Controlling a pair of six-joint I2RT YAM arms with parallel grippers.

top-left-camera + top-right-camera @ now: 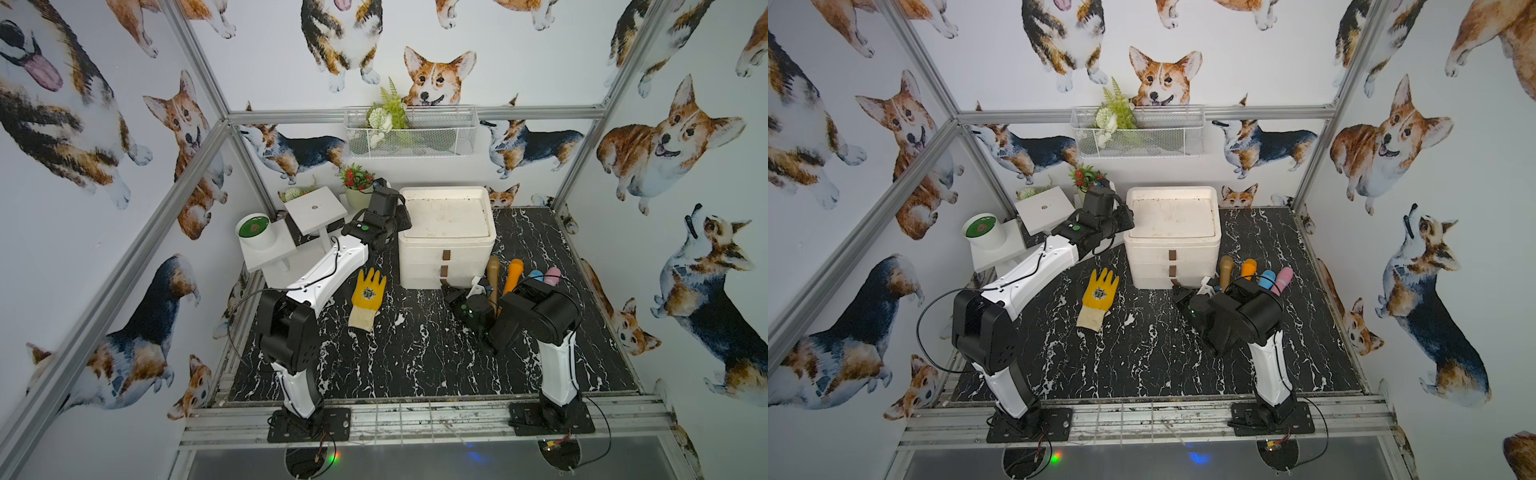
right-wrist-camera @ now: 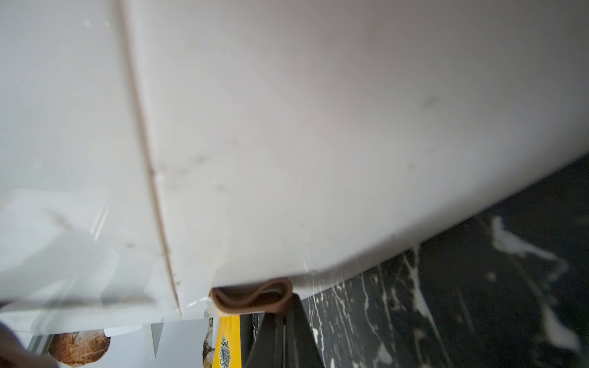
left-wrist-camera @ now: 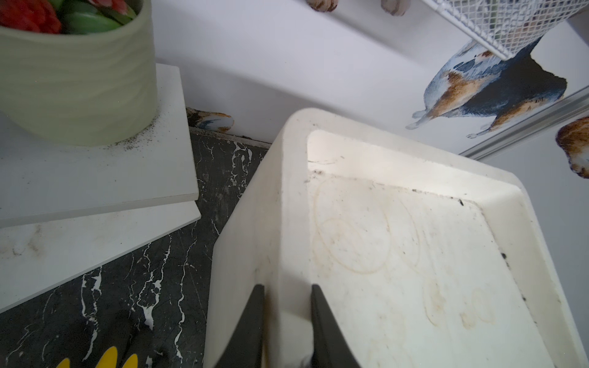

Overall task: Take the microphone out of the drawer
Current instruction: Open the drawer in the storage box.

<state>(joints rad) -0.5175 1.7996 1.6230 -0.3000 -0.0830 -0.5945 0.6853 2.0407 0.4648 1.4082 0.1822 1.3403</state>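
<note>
Right claw (image 2: 283, 313) seemingly pinches brown tab (image 2: 251, 298) jutting frontward from bottom drawer (image 2: 318, 159).

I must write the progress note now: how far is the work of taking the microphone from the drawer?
Done: left gripper clamps the rim of the drawer unit; right gripper is shut on the lowest pull tab. In hand: the pull; all drawers look closed. Remaining: open it, lift out the microphone, hidden now.
</note>
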